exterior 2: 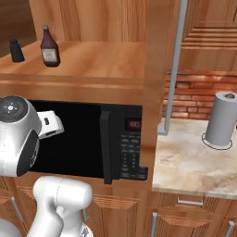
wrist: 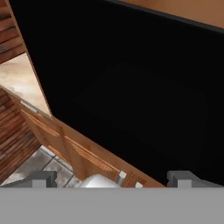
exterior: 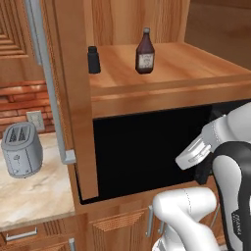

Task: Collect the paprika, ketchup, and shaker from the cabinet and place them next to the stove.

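The pincer (wrist: 112,177) is standing wide open and empty, facing the black microwave door (wrist: 131,87) below the cabinet (exterior: 166,73) shelf, probably because the ketchup (exterior: 145,52) and shaker (exterior: 93,60) are waiting higher.

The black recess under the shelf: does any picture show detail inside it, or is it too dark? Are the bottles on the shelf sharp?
Left base view: the recess is flat black, no detail; the ketchup and shaker are fairly sharp, with faint shadows. Right base view: it reads as a microwave with a lit red display. Hand view: featureless black, no glare.
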